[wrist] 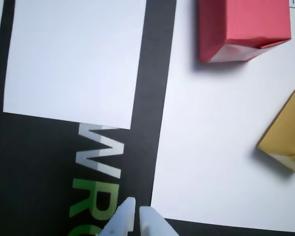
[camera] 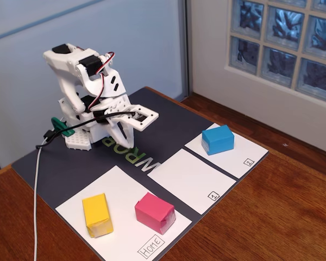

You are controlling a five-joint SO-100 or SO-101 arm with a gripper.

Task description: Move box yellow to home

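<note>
Looks basically done: yellow box (camera: 97,215) sits on the Home sheet (camera: 125,185), and the claw (wrist: 136,212) is clenched empty, still moving, well apart.

In the fixed view, the largest white paper square (camera: 125,187) bore a small boxed handwritten label "Home" (camera: 151,248) at its near corner. The middle white square (camera: 187,179) carried a boxed "1" (camera: 213,195), and the far white square (camera: 244,152) a boxed "2" (camera: 249,161). The dark mat (camera: 60,168) showed large printed letters, partly hidden; the wrist view read "WR" (wrist: 98,177) in white and green.
</note>
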